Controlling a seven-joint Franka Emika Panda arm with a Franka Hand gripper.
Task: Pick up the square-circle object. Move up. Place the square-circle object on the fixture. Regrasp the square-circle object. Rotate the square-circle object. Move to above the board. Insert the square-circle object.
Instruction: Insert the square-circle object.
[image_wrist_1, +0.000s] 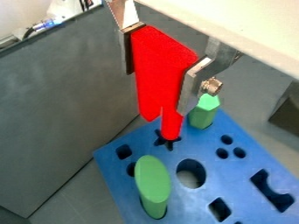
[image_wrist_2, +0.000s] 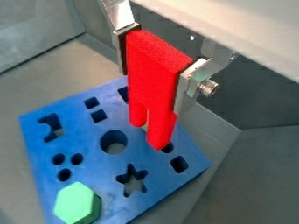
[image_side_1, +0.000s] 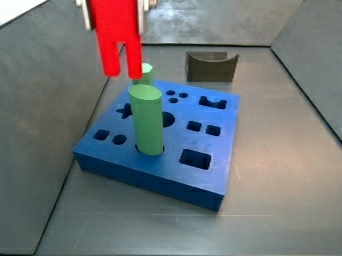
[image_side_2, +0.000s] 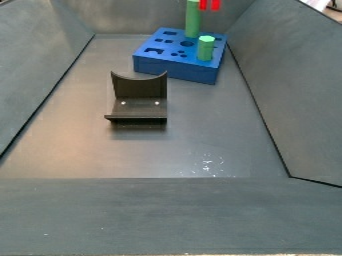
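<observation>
The pincer is clenching the square-circle object, holding it upright above the board, long axis standing vertical, two-pronged end pointing down toward the holes.

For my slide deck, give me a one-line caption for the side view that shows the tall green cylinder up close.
Gripper holds red peg prongs-down above blue board.

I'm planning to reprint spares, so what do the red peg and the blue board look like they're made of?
The red peg, held prongs-down in the hand above the board, looks like matte plastic, possibly printed: flat uniform colour, no glare. The blue board looks likewise: solid matte plastic with crisp cut-outs. The hand's fingers are shiny silver metal.
</observation>
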